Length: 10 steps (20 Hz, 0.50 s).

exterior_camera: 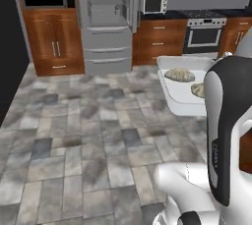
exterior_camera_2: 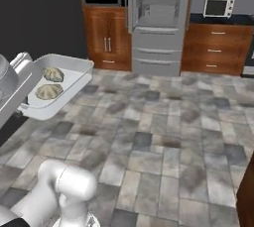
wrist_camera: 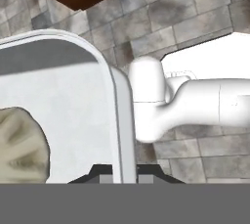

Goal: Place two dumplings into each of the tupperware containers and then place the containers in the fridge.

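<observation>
Gripper (wrist_camera: 123, 178): closed on the rim of a tupperware container (exterior_camera_2: 74, 80), which is held up over the floor.
Dumplings: two (exterior_camera_2: 49, 91) (exterior_camera_2: 53, 74) are seen inside.
Fridge (exterior_camera: 106, 22): door open, shelves exposed, well apart across the room.
Open room: bare grey stone-tile floor (exterior_camera_2: 163, 137) between.
Writing: none legible.
Surroundings: wooden cabinets (exterior_camera: 54, 40), white microwave (exterior_camera_2: 219, 5).
</observation>
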Motion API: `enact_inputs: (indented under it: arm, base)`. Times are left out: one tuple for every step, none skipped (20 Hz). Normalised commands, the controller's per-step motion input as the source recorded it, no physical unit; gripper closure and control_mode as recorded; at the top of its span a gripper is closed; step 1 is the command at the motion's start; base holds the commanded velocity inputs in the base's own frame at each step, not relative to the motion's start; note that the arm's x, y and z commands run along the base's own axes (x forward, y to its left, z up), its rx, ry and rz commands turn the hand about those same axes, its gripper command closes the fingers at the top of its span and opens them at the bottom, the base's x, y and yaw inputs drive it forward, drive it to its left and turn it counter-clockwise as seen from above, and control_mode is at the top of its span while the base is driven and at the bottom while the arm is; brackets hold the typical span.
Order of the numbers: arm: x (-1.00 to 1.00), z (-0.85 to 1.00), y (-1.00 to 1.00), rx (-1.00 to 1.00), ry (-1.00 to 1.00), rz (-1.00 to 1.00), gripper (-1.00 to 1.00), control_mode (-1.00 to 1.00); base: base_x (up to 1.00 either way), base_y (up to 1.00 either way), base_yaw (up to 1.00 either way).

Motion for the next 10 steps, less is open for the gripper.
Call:
enact_inputs:
  arm:
    - [0.00, 0.00, 0.00, 0.00, 0.00, 0.00, 1.00, 1.00]
    - [0.00, 0.00, 0.00, 0.00, 0.00, 0.00, 1.00, 1.00]
    - [0.00, 0.00, 0.00, 0.00, 0.00, 0.00, 1.00, 1.00]
    - [0.00, 0.00, 0.00, 0.00, 0.00, 0.00, 1.00, 1.00]
    - [0.00, 0.00, 0.00, 0.00, 0.00, 0.00, 1.00, 1.00]
    - [0.00, 0.00, 0.00, 0.00, 0.00, 0.00, 1.00, 1.00]
    - [0.00, 0.00, 0.00, 0.00, 0.00, 0.00, 1.00, 1.00]
    - [0.00, 0.00, 0.00, 0.00, 0.00, 0.00, 1.00, 1.00]
    - [0.00, 0.00, 0.00, 0.00, 0.00, 0.00, 1.00, 1.00]
    - [0.00, 0.00, 0.00, 0.00, 0.00, 0.00, 1.00, 1.00]
  base:
    - [1.00, 0.00, 0.16]
    - [1.00, 0.00, 0.16]
    - [1.00, -0.10, 0.17]
    - [1.00, -0.15, 0.20]
    - [1.00, -0.21, 0.21]
    - [1.00, -0.18, 0.19]
    - [1.00, -0.21, 0.13]
    - [1.00, -0.15, 0.04]
    - [1.00, -0.15, 0.00]
    - [1.00, -0.34, 0.00]
